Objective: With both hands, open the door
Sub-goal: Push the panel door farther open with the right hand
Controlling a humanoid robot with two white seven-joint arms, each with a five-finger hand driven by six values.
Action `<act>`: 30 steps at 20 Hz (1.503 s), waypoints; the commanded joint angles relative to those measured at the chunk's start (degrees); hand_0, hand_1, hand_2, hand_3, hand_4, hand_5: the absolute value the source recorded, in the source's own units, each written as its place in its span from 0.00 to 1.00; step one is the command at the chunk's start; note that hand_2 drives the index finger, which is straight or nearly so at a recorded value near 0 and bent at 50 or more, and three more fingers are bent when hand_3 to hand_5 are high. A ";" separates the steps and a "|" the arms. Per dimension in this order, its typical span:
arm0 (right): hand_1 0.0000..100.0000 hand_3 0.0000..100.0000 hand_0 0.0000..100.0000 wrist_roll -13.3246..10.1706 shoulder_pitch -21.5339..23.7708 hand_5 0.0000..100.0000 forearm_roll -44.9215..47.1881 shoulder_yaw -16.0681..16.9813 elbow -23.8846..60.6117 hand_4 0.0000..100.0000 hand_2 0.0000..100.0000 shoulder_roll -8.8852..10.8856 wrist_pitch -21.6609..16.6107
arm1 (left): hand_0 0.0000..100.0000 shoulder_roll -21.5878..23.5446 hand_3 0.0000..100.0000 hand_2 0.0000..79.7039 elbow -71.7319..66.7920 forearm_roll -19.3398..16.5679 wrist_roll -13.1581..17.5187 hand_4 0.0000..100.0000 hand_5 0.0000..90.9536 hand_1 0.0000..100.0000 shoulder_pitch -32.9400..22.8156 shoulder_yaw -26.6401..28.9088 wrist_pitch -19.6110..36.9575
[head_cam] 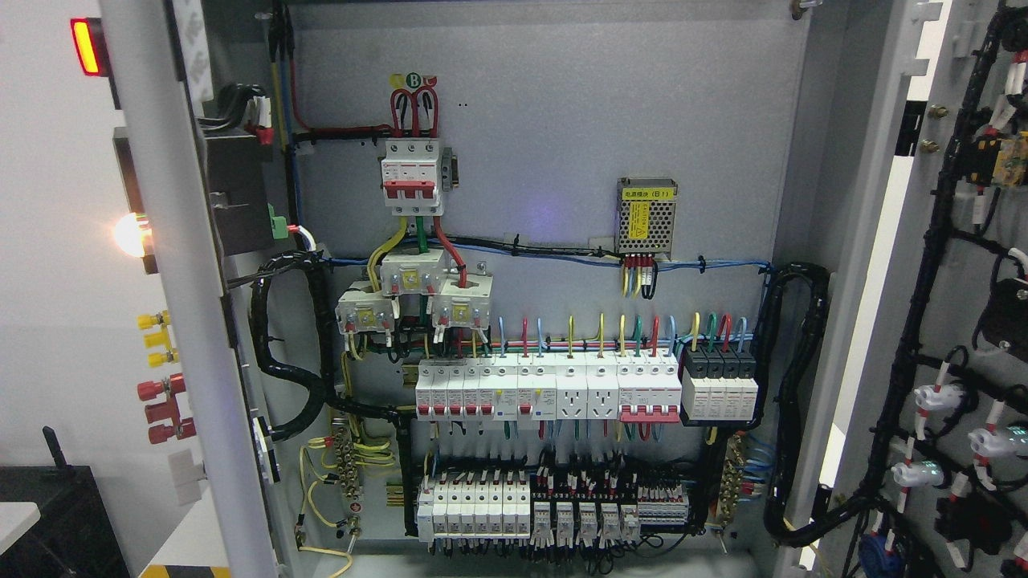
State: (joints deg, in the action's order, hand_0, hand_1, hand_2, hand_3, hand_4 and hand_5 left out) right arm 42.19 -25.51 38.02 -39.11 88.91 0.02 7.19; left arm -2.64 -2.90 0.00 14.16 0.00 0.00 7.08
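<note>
While neither robot hand shows, so their state cannot be told, the door (956, 321) stands swung wide at the right, baring the cabinet (554, 160) with its breaker rows (586, 393) and black cable looms (289, 353).

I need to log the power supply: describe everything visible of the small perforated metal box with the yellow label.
The power supply box is a small silver case of perforated metal, mounted upright on the grey back panel at upper right. A yellow label covers its front, with a printed strip above. Red, yellow and black wires leave its underside and join the blue cable bundle running beneath it.
</note>
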 commanded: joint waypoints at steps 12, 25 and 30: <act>0.00 0.00 0.11 -1.67 -0.15 0.00 -0.32 -5.27 0.21 0.00 0.00 -0.72 0.10 | 0.00 0.00 0.00 0.00 0.00 1.32 -0.01 0.03 0.00 0.00 -0.61 0.09 -0.05; 0.00 0.00 0.11 -4.75 -0.33 0.00 -0.32 -6.94 0.12 0.00 0.00 -2.74 0.10 | 0.00 -0.17 0.00 0.00 -0.09 1.32 -0.01 0.03 0.00 0.00 -0.61 0.09 0.04; 0.00 0.00 0.11 -5.36 -0.33 0.00 -0.23 -7.65 0.12 0.00 0.00 -3.62 0.10 | 0.00 -0.18 0.00 0.00 -0.18 1.32 -0.01 0.03 0.00 0.00 -0.61 0.18 0.04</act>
State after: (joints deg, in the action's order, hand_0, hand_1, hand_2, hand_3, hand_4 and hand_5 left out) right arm 37.05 -25.79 37.74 -45.00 89.06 -1.66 7.36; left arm -2.72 -2.96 0.00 14.16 0.00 0.00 7.08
